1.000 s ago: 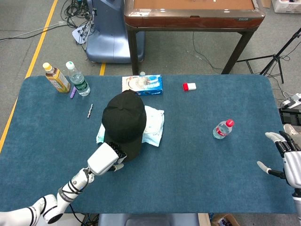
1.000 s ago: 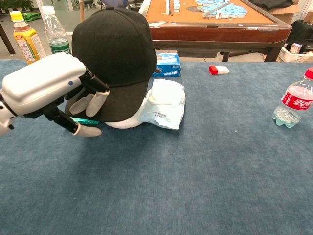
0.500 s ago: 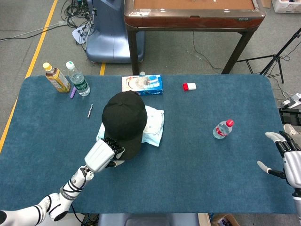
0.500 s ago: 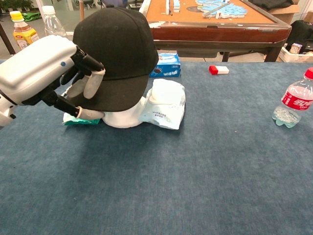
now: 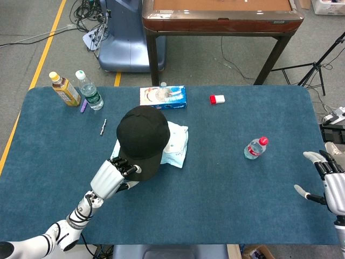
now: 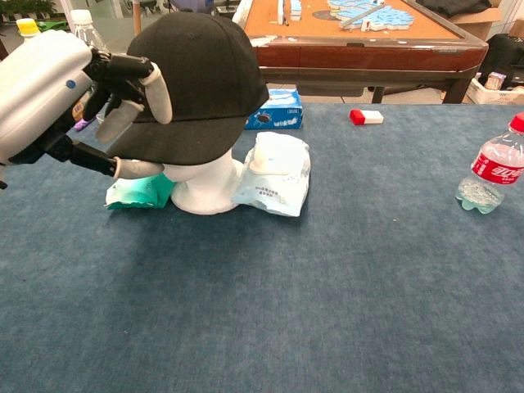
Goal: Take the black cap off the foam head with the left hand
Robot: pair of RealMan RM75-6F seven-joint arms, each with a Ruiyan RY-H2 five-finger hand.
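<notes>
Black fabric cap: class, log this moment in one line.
left robot hand grips black fabric cap brim | white foam head exposed | right robot hand idle

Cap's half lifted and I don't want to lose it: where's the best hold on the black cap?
Keep to the brim. It juts out from the black cap toward the left robot hand, thin and stiff enough to pinch, thumb beneath and fingers above. Come from the robot's left; the foam head fills the crown.

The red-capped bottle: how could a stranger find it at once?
On the blue table, look right of the black cap. The bottle stands alone there, clear with a red cap and label; the two other bottles are at the far left corner.
</notes>
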